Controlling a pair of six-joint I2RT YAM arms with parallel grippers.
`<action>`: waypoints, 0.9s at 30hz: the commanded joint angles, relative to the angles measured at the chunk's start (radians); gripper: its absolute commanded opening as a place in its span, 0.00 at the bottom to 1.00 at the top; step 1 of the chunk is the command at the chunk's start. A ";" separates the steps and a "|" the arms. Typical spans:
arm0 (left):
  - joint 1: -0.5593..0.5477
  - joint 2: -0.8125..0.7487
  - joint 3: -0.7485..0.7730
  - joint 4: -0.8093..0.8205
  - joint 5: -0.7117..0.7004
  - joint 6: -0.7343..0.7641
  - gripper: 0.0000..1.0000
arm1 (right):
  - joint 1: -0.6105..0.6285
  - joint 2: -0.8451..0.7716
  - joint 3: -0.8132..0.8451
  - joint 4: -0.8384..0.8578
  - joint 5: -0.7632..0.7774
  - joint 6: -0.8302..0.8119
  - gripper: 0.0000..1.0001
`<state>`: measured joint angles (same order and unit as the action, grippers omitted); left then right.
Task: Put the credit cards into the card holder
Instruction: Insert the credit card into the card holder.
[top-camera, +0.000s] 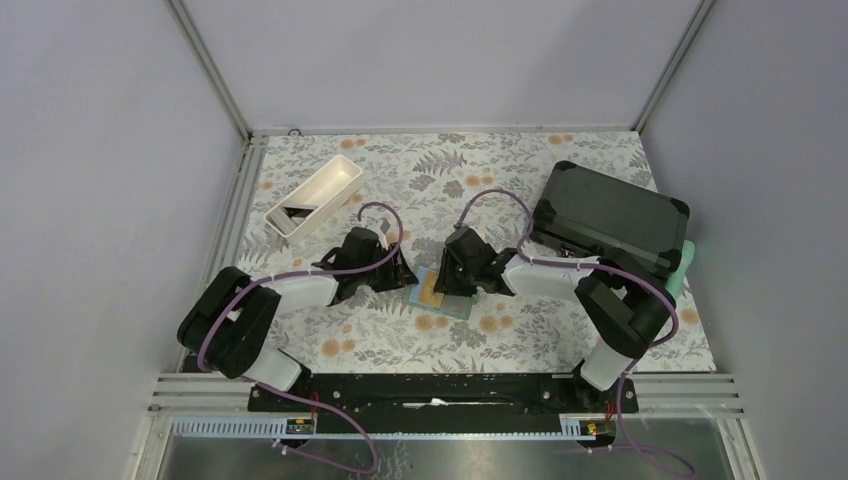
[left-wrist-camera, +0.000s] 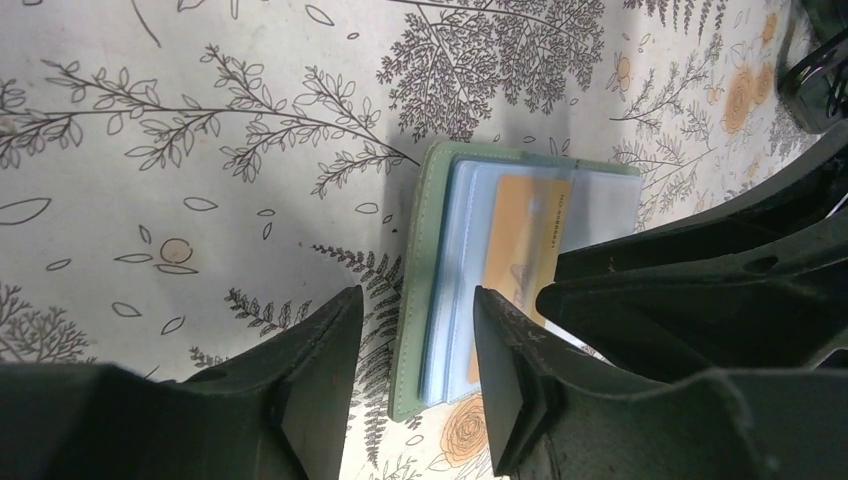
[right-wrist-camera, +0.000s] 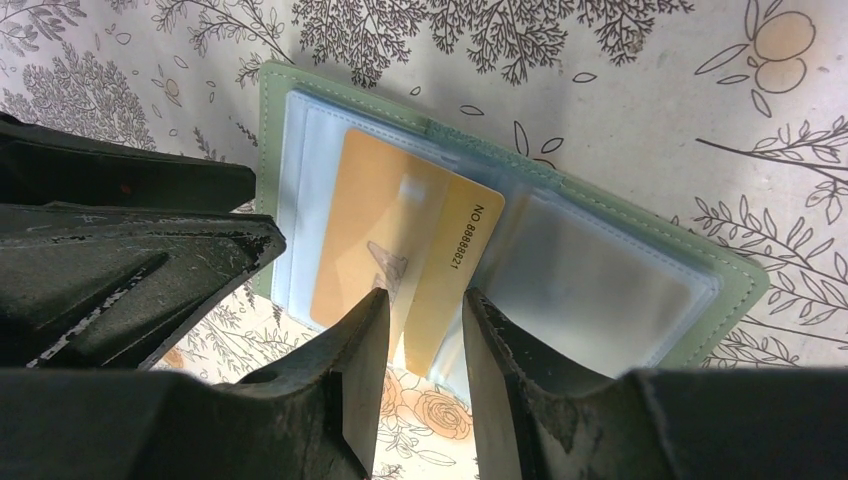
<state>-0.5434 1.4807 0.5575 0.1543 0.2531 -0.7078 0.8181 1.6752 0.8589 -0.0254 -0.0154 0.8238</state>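
Card holder (right-wrist-camera: 735, 285) lies open flat at mid-table (top-camera: 520, 330), long axis left-right, slightly skewed. Gold card (right-wrist-camera: 380, 220) sits in the left leaf, long side parallel to the spine, numbered edge at the fold. Left gripper (left-wrist-camera: 418, 292) and right gripper (right-wrist-camera: 425, 297) are both part-spread, pinching nothing.

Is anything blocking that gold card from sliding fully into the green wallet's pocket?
Nothing visible does. The gold-orange plastic card lies partly inside a pale blue translucent pocket of the open sage-green card holder, its numbered edge sticking out. The right gripper stands open over that edge.
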 joint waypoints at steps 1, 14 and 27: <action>0.004 0.028 0.021 0.049 0.029 -0.001 0.46 | 0.006 0.028 0.029 -0.026 0.048 -0.008 0.41; 0.003 0.052 -0.007 0.111 0.076 -0.030 0.38 | 0.006 0.044 0.049 0.000 0.029 -0.015 0.38; 0.002 0.016 -0.023 0.111 0.074 -0.046 0.38 | 0.007 0.051 0.060 0.016 -0.011 0.001 0.36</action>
<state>-0.5423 1.5223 0.5472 0.2291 0.3111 -0.7425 0.8181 1.7073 0.8871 -0.0166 -0.0132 0.8200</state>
